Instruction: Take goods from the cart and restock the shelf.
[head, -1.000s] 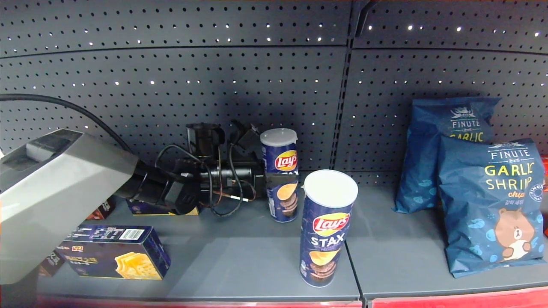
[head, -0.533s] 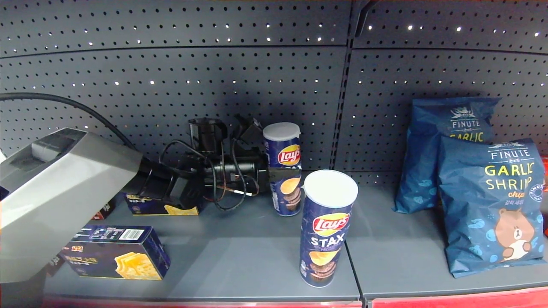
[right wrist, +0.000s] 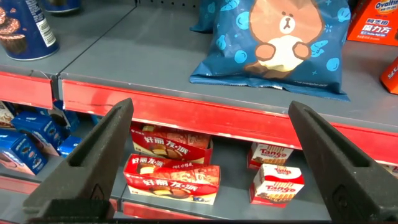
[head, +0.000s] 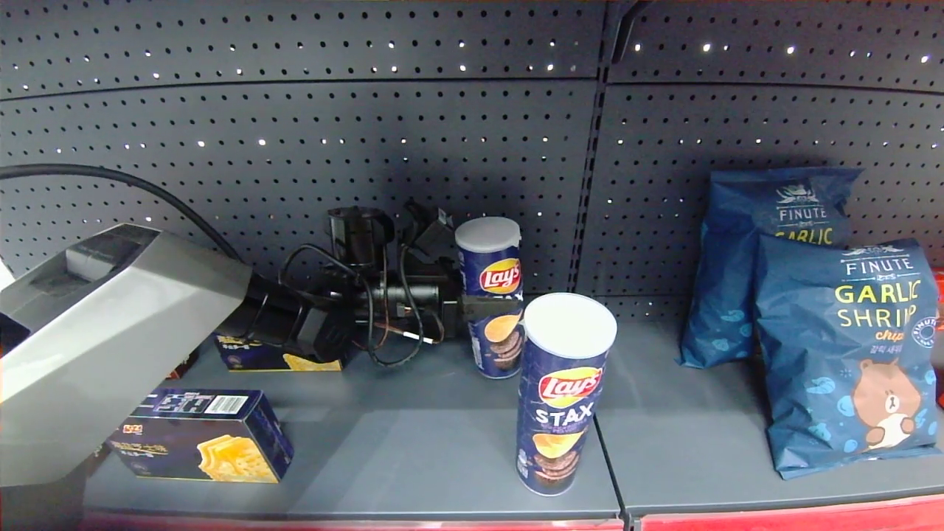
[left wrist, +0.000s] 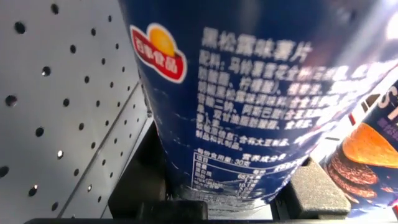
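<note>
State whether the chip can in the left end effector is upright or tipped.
Upright: blue cylindrical chip can in the left end effector, grey lid on top.

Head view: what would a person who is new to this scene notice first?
The left gripper clamps an upright chip can near the pegboard at the back of the shelf. A second can stands near the front edge, and two blue chip bags stand at the right.
</note>
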